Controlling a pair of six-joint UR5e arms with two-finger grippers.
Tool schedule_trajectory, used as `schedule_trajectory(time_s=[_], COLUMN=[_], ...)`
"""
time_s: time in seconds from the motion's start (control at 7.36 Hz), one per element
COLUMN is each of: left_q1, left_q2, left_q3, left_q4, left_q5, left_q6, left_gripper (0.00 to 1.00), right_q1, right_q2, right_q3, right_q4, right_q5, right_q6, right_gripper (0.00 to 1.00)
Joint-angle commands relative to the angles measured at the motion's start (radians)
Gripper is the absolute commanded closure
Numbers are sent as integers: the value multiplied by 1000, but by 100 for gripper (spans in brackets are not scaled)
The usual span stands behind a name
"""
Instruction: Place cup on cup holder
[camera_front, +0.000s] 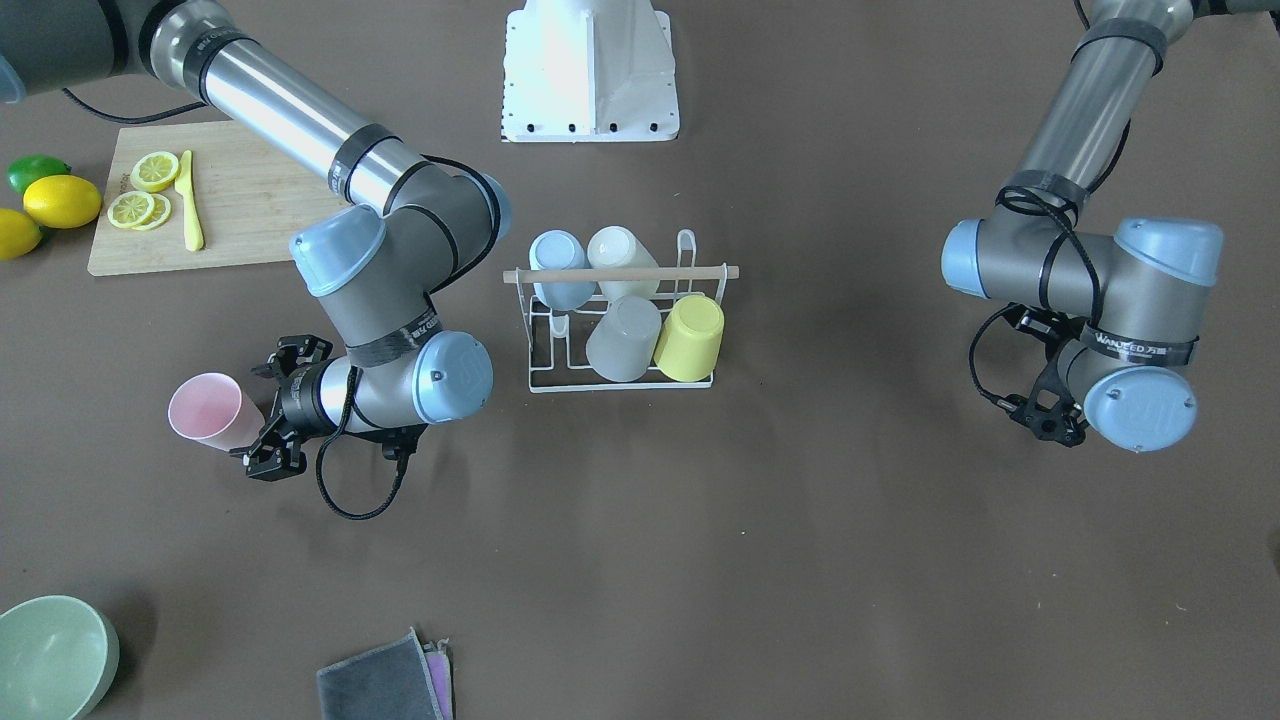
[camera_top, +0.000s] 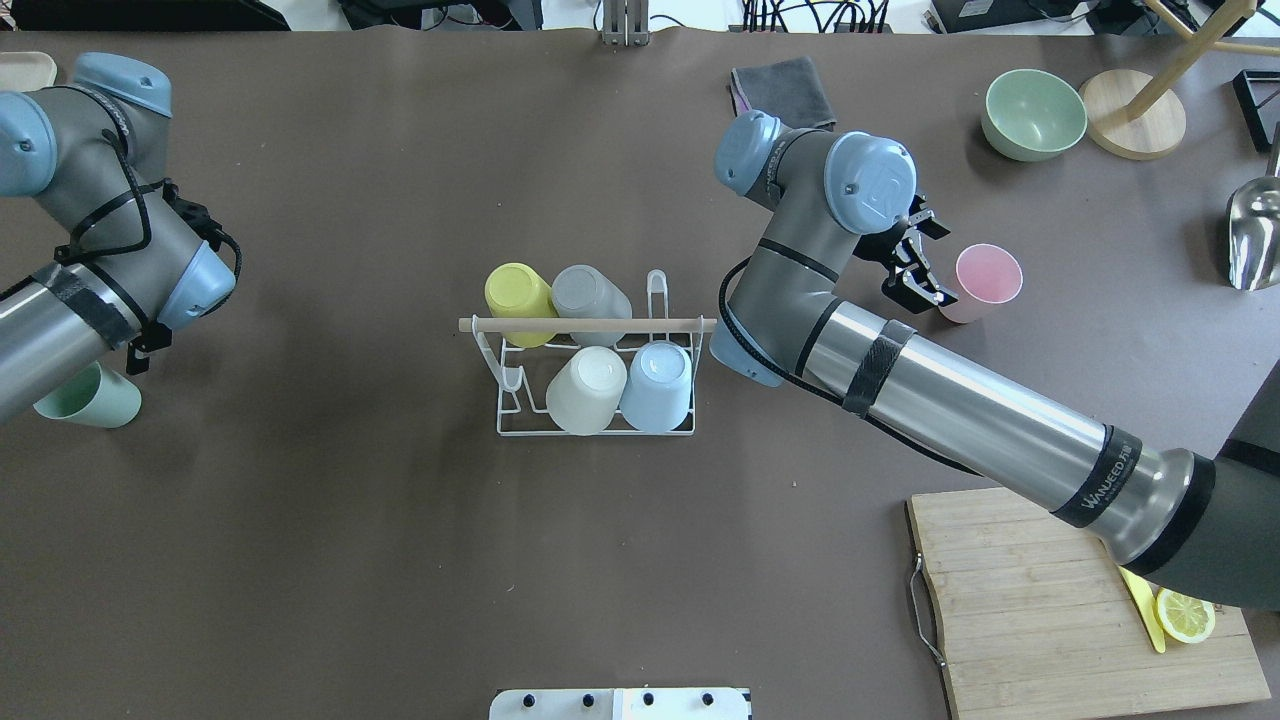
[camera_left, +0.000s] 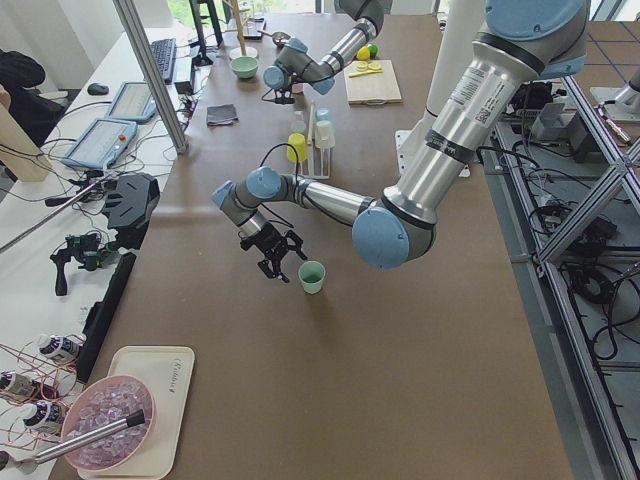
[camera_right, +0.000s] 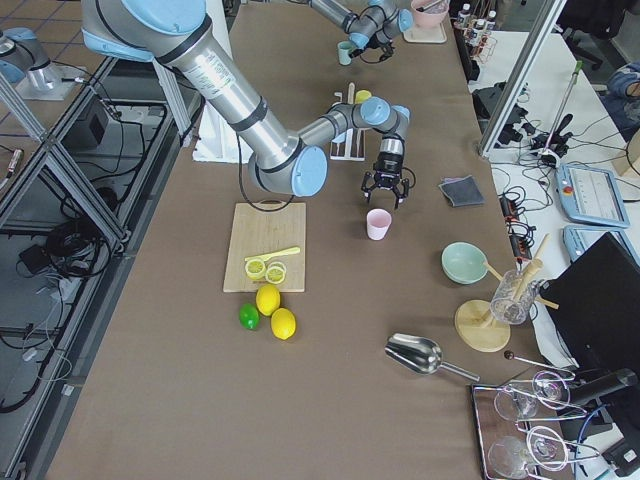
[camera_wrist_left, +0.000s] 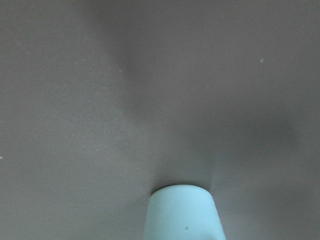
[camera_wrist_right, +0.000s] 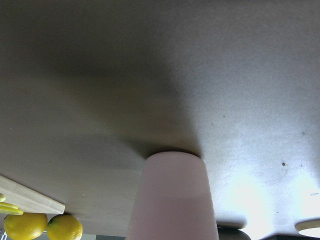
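The table (camera_front: 800, 550) has a matt brown covering. The cup holder (camera_front: 620, 272) is smooth white coated wire, its rod (camera_top: 590, 324) pale bare wood. The pink cup (camera_front: 210, 410) looks like matt plastic, though the close view is blurred. The cutting board (camera_front: 240, 220) is grained wood; the cloth (camera_front: 380, 685) is soft grey fabric; the right arm (camera_front: 280, 105) has a polished metal tube.

A long brown table (camera_left: 400, 380) fills the room; white side desks (camera_left: 70, 75) run alongside; grey tiled floor (camera_right: 60, 420) beneath.
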Motion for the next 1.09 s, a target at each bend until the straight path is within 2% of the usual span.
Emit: schedule_trajectory(time_s=[0.0, 0.95], left_q1=[22, 49], left_q2=[-18, -27], left_q3=[44, 88], left_q4=[1, 1], left_q5=[3, 72], left_q6=[1, 26], left_gripper=[3, 3], right_q1=[-15, -58], right_q2=[-8, -11], right_q3=[-6, -40], right_q4=[6, 1], right_q5=[-53, -106], right_q6=[-16, 94], right_gripper=[2, 2])
